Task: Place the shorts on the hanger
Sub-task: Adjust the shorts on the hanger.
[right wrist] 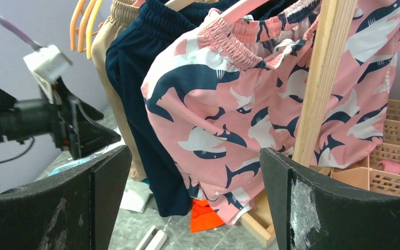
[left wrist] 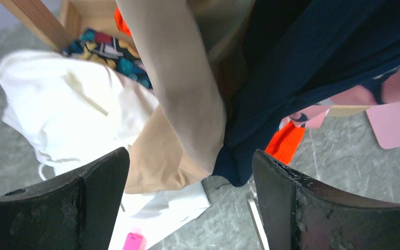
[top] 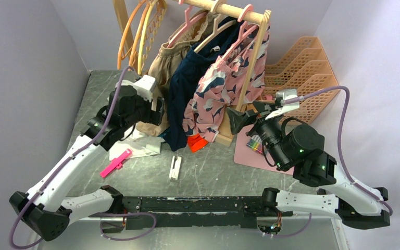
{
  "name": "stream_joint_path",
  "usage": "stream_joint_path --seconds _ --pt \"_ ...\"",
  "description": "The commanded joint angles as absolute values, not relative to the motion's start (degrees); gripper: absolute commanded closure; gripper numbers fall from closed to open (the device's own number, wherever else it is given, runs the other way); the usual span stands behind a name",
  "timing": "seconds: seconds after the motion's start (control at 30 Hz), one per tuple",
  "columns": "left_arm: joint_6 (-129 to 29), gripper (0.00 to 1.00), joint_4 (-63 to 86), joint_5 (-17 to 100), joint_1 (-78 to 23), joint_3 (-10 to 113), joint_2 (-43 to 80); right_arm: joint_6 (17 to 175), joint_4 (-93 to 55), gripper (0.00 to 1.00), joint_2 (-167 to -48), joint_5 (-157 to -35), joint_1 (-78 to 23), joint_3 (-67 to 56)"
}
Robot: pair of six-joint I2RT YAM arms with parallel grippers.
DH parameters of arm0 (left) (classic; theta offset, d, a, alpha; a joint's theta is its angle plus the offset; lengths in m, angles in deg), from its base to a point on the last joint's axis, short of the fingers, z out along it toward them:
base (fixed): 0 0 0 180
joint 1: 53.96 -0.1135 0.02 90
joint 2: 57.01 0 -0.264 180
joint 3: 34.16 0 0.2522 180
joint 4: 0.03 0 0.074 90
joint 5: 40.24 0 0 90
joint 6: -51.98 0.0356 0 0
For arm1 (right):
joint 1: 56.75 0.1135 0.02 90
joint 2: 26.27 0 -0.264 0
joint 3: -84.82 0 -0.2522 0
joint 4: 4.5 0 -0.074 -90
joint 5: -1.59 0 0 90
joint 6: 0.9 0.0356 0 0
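Showed the shorts [top: 173, 58] hanging on the pink hanger [top: 186, 27] on the rack [top: 234, 10], left of the navy garment [top: 187, 88], w/ left gripper [left wrist: 190, 156] near the hem and right gripper [right wrist: 195, 156] both spread wide, pinching nothing; judged as grasp step, next prob. called for closing left gripper on the shorts.

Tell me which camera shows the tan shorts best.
Top external: the shorts show from waistband down. Left wrist shows only a blurred leg close up; right wrist shows only a strip beside the navy garment.
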State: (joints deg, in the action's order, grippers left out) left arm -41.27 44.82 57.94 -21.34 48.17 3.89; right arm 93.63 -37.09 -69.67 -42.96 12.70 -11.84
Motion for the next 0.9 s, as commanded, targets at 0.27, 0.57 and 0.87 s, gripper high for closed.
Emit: stream_joint_path --seconds 0.27,0.57,0.87 --pt "-47.25 0.28 30.01 50.79 -26.23 35.92 6.84 96.21 -39.34 0.02 -68.38 -43.24 12.77 -12.20" --pt "-46.47 0.91 27.59 47.83 -26.40 37.53 8.63 96.74 -39.56 0.02 -68.45 -43.36 12.75 -12.37" --pt "-47.43 0.93 36.71 41.54 -26.39 55.64 0.29 95.88 -38.39 0.02 -69.27 -43.48 12.76 -12.38"
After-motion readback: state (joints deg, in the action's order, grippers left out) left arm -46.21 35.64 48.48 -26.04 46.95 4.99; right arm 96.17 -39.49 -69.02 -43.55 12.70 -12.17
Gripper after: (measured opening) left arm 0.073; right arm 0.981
